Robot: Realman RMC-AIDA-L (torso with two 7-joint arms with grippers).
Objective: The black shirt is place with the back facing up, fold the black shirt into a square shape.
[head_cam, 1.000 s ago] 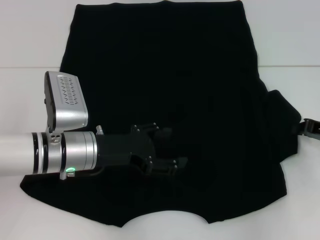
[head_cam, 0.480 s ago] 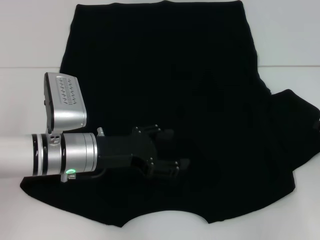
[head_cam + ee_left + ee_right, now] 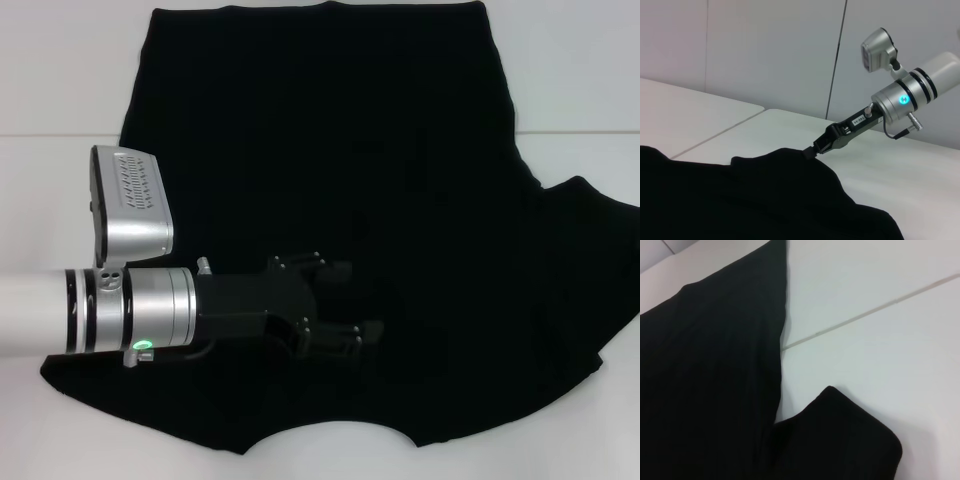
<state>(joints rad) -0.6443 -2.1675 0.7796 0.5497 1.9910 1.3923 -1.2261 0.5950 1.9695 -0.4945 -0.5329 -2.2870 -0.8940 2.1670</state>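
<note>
Left gripper (image 3: pixel 345 305) fully open over black shirt (image 3: pixel 330 130) near tabletop (image 3: pixel 60 80) front edge. Right gripper (image 3: pixel 812 151) pinching sleeve at right edge; I worry it slips out, fold collapses.

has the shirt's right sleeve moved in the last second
Yes. The right sleeve of the shirt has spread outward toward the robot's right, away from the shirt's body, judged against the table seam. The right hand holds its edge.

Three cams, one shirt
Head cam looks steeply down at the black shirt (image 3: pixel 330 150); left wrist cam sits low beside it, facing the right gripper (image 3: pixel 809 153); right wrist cam hovers close over the sleeve edge.
</note>
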